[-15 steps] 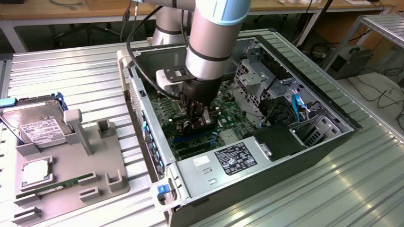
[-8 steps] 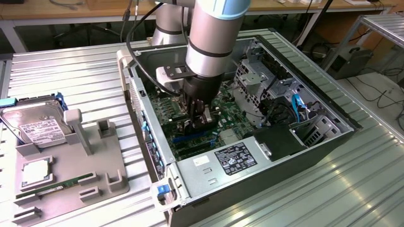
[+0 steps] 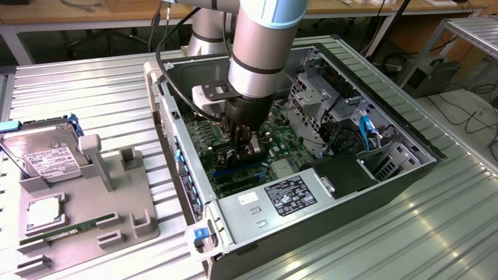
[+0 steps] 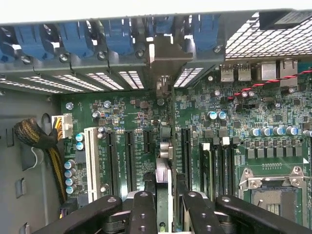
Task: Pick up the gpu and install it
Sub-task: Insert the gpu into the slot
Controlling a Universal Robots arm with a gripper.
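The arm reaches down into the open computer case [image 3: 167,116], and its pincer [image 3: 246,147] hangs low over the motherboard [image 4: 122,112]. From the wrist camera the pincer [image 4: 165,209] looks clenched on the gpu [image 4: 164,146]. The gpu shows edge-on as a thin dark card between the two fingers [image 4: 142,212], running straight ahead of the pincer. Its pale bracket [image 4: 163,53] meets the row of blue-clipped openings in the rear wall of the case. The card sits in line with the long black expansion slots [image 4: 130,156] that flank the pincer on either side. The CPU socket [image 4: 273,195] lies further off to one side. As I read it, the pickup is done and the card has been carried into the case and lined up over the board. I cannot tell whether its edge is already pressed home in a slot or only hovering just above one, so seating and letting go may be what is left. Well away from the pincer, outside the case, a grey holder [image 3: 132,224] on the ribbed metal surface [image 3: 374,245] carries a silver hard drive [image 3: 45,156] and a green RAM stick [image 3: 69,230], both untouched.
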